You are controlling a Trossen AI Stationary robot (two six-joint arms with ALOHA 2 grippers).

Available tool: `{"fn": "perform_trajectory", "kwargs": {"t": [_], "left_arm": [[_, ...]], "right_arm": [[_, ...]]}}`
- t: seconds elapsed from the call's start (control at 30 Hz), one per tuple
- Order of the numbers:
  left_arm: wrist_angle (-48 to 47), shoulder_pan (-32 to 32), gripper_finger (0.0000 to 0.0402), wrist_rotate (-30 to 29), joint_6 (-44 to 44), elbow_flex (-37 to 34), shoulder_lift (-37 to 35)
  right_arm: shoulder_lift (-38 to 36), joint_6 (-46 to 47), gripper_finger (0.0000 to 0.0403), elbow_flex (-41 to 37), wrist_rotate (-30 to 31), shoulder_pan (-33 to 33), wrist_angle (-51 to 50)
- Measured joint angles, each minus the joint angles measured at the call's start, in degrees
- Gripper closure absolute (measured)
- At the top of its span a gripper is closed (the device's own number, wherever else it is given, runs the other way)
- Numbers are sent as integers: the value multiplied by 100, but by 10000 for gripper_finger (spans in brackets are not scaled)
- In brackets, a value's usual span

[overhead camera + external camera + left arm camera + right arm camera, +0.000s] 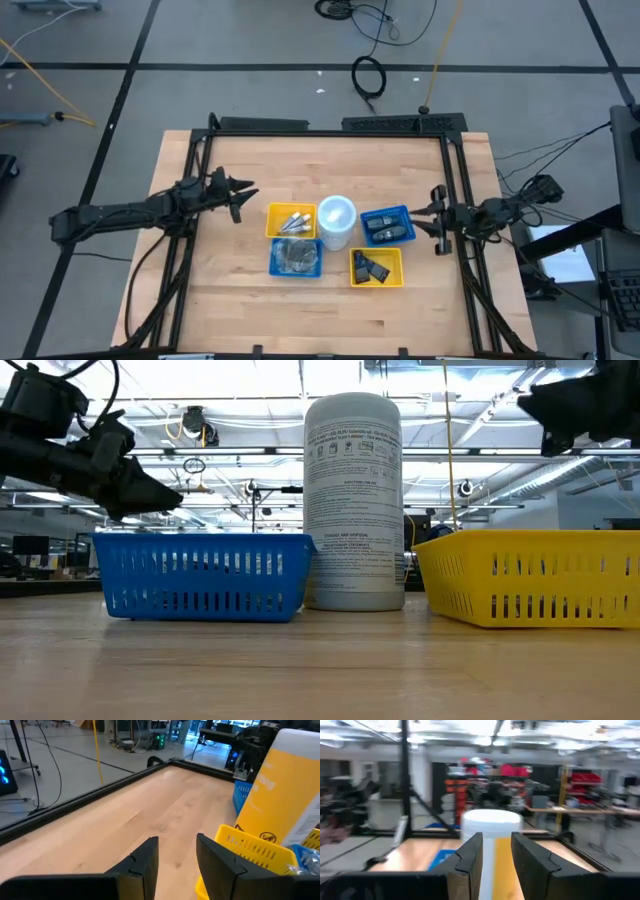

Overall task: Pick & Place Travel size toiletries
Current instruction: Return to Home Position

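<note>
High view: toiletries sit in four baskets around white tub; left gripper and right gripper flank them, well clear.
Low view: both grippers hang above basket rims.
Left wrist view: left fingers spread, nothing between.
Right wrist view: right fingers spread, empty, facing white tub.

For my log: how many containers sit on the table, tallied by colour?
Yellow rectangular plastic baskets: 2
Blue rectangular plastic baskets: 2
White cylindrical tub: 1
Total: 5
</note>
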Motion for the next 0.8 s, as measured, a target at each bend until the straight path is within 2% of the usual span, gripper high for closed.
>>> {"fn": "perform_trajectory", "kwargs": {"t": [0.1, 0.23, 0.37, 0.6, 0.8], "left_arm": [[-25, 143, 270, 89, 11, -1, 0], [130, 211, 270, 205, 54, -1, 0], [592, 280, 270, 1102, 180, 3, -22], [-41, 645, 270, 1046, -152, -3, -832], [735, 994, 270, 980, -197, 5, -1876]], "right_arm": [[18, -217, 309, -19, -453, 4, 4], [16, -271, 307, -23, -258, -1, -6], [16, -269, 309, -27, 42, 0, -6], [16, -85, 305, -34, 26, 2, -121], [16, -74, 307, -34, 26, 2, -313]]}}
